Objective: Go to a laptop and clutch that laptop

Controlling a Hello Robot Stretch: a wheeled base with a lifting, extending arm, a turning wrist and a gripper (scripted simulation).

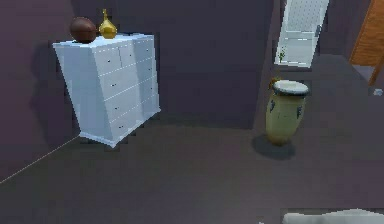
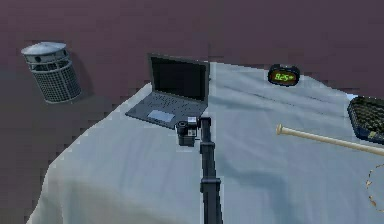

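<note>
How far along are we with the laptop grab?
Getting there looks done: the open laptop lies on the pale cover right beside the robot. In hand: the arm stretches over the cover, with the gripper near the laptop's front corner; contact cannot be told. Left: the clutch itself, since the laptop rests flat on the cover, not lifted.

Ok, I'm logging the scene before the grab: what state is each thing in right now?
laptop: lid up, screen dark.
clock: lit, green digits.
dresser: drawers shut.
floor vase: upright.
pale stick: lying flat.
gripper: by the laptop, cannot tell whether it holds anything.
</note>
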